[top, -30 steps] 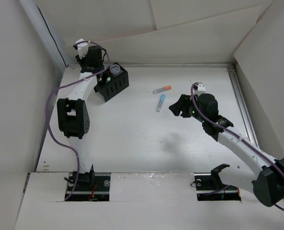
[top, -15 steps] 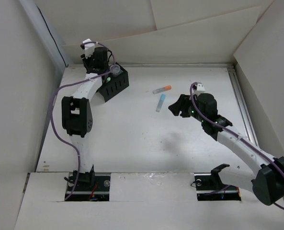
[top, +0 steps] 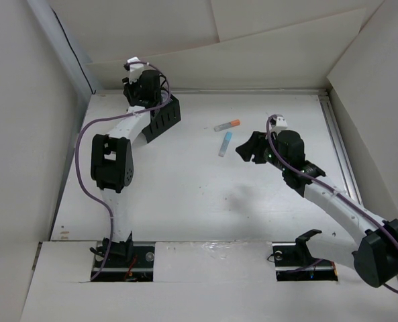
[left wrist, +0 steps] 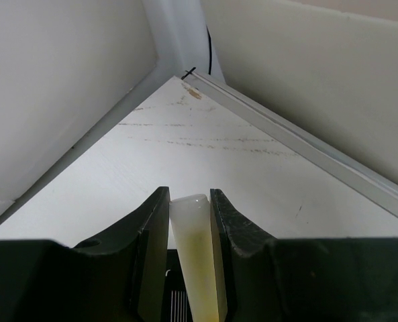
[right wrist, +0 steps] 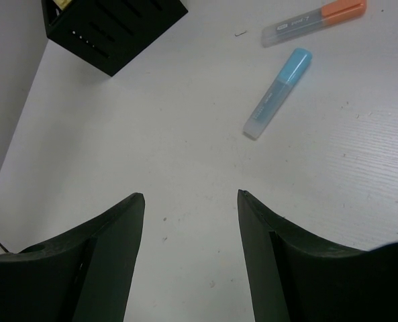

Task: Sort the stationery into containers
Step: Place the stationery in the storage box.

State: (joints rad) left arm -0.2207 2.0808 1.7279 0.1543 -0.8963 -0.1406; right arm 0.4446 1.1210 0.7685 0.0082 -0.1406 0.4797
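Observation:
My left gripper (top: 147, 92) hangs at the back left, over the black organiser (top: 165, 119). In the left wrist view it (left wrist: 189, 198) is shut on a pale yellow stick (left wrist: 197, 258) that stands upright between the fingers. The organiser's inside is partly hidden by the arm from above. A grey stick with an orange tip (top: 227, 125) and a light blue stick (top: 225, 143) lie on the table's middle. My right gripper (top: 247, 149) is open and empty just right of them. The right wrist view shows it (right wrist: 190, 196), the blue stick (right wrist: 277, 94), the orange-tipped stick (right wrist: 314, 21) and the organiser (right wrist: 115, 30).
White walls close in the table at the back and both sides. A metal rail (top: 339, 144) runs along the right edge. The left wrist view looks at the back left corner (left wrist: 185, 75) of the table. Something yellow (right wrist: 63, 3) shows inside the organiser.
My left gripper has moved right, from beside the organiser to over it, now partly hiding the round roll seen inside earlier. The right arm and the two sticks have not moved.

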